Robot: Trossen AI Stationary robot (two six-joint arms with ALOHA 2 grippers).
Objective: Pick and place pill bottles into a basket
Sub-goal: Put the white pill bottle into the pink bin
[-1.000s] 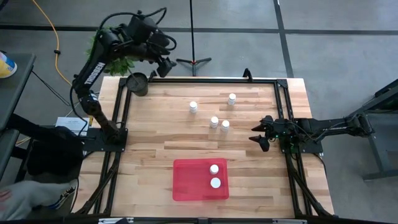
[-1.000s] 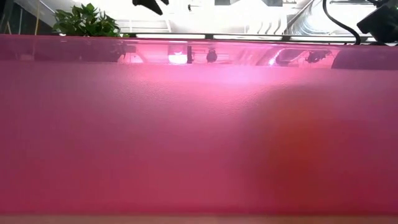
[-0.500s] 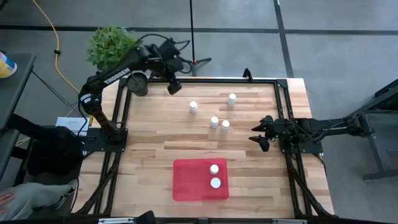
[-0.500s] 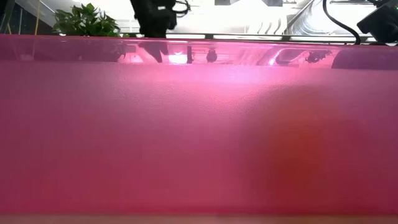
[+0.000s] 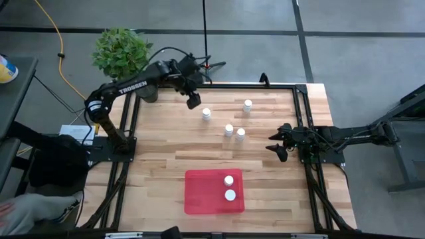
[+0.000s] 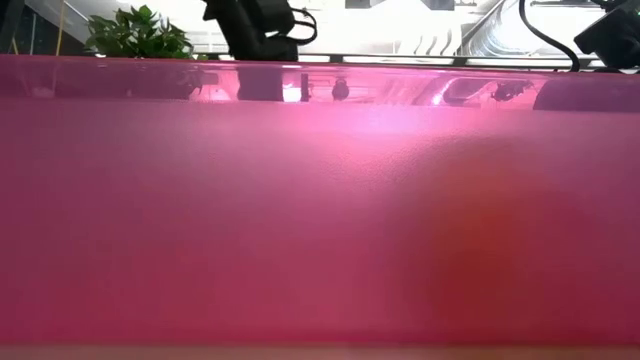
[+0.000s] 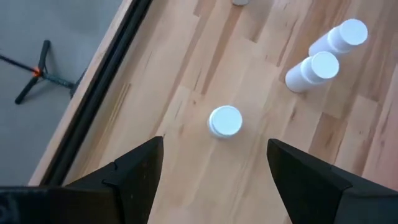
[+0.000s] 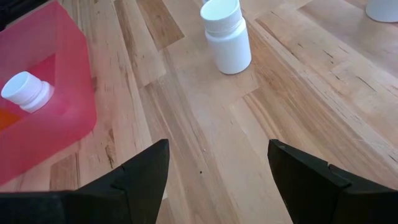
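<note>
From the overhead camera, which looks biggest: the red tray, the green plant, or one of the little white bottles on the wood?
1. Red tray, largest.
2. Green plant, smaller, though it sits off the table, so unsure.
3. White bottle, by far the smallest; the four on the wood look alike.

Black arms [image 5: 133,86] — white "TROSSEN" lettering.

Wooden plank table [image 5: 166,139] edged by a black frame [image 5: 131,113]. Beyond the far left corner, a leafy green plant [image 5: 121,52] (also seen in the low view [image 6: 140,33]) beside a dark round pot [image 5: 147,93]. Further back on grey floor, a black tripod stand [image 5: 207,63] and a yellow cable [image 5: 60,50]
</note>
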